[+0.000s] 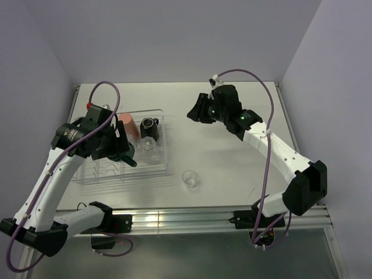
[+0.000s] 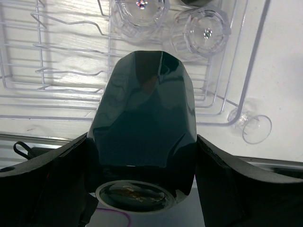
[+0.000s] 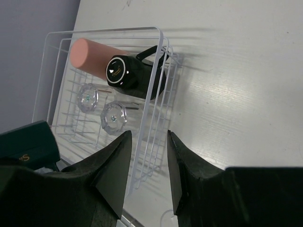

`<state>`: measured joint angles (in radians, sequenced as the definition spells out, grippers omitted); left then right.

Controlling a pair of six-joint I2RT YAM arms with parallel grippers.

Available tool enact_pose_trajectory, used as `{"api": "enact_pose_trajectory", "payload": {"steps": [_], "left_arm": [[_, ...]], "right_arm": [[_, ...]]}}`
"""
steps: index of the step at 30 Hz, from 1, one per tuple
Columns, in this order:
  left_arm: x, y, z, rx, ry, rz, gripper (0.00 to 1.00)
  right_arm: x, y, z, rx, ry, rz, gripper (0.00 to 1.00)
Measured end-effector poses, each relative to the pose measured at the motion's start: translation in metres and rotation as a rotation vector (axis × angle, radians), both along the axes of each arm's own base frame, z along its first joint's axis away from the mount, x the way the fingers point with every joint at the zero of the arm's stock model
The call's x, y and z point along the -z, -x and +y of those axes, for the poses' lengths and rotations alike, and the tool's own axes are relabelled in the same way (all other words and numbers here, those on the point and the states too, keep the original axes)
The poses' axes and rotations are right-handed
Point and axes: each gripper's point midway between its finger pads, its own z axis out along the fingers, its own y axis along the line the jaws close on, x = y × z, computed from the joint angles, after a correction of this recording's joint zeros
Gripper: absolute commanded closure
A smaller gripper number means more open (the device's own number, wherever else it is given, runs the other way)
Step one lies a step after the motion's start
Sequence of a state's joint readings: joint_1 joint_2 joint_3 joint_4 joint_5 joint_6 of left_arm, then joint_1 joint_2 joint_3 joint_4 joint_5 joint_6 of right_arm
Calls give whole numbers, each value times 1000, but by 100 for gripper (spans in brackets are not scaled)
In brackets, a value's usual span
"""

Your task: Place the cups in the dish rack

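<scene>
My left gripper [image 1: 119,150] is shut on a dark green mug [image 2: 147,118] and holds it over the near part of the see-through ribbed dish rack [image 1: 102,174]. In the rack lie a salmon-orange cup [image 3: 92,54], a black handled mug [image 3: 130,75] and two clear tumblers [image 3: 88,97] [image 3: 113,118]. Another clear tumbler [image 1: 190,178] stands on the table, just right of the rack's near corner. My right gripper [image 1: 197,110] hangs open and empty above the table, right of the rack's far end.
The white table ends in a metal rail [image 1: 192,218] at the near edge. Grey walls close in at the back and both sides. Purple cables [image 1: 107,93] loop off both arms.
</scene>
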<state>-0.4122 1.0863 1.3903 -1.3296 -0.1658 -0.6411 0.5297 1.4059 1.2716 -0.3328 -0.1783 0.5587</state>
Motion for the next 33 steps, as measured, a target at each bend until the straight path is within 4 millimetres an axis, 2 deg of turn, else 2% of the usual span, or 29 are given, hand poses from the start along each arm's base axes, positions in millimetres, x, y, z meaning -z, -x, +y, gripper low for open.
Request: {"api": "enact_pose_trajectory", "payload": {"steps": [14, 25, 33], "left_arm": [[26, -20, -3, -163, -23, 104, 100], [33, -24, -2, -349, 8, 126, 100], [36, -26, -5, -412, 39, 140, 100]], "right_arm": [[17, 0, 10, -44, -3, 44, 58], [29, -1, 11, -45, 7, 64, 58], [32, -2, 11, -44, 10, 69, 59]]}}
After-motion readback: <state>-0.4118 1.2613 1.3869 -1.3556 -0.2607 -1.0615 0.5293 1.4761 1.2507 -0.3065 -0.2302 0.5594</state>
